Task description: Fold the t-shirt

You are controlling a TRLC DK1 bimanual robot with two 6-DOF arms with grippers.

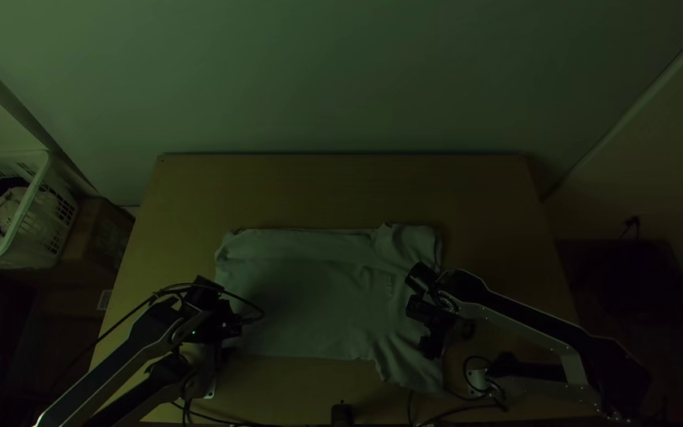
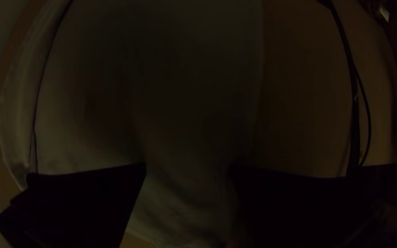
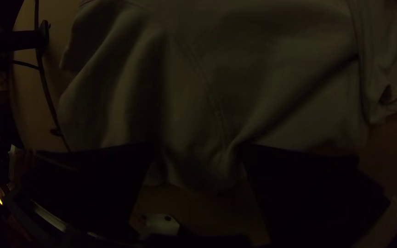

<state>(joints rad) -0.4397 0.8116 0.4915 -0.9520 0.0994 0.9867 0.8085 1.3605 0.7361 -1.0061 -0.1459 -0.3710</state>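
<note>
T-shirt: pale, plain cloth, partly folded. Lay flat on the worktop, toward its near edge, long side running left to right. Far side was turned over in a long strip. Left part was fairly smooth; right part was rumpled, with soft ridges, and one corner jutted toward the near edge.

Shirt: cloth, matt; rumpled beneath right gripper, smoother toward left gripper.
Gripper fingers: black, matt.
Table: wood, pale, smooth, matt; beyond both grippers.
Basket: white plastic, openwork; well apart from left gripper.
Cable: black, plastic-looking; beside left gripper.
Link: metal-looking, smooth; behind right gripper.
</note>
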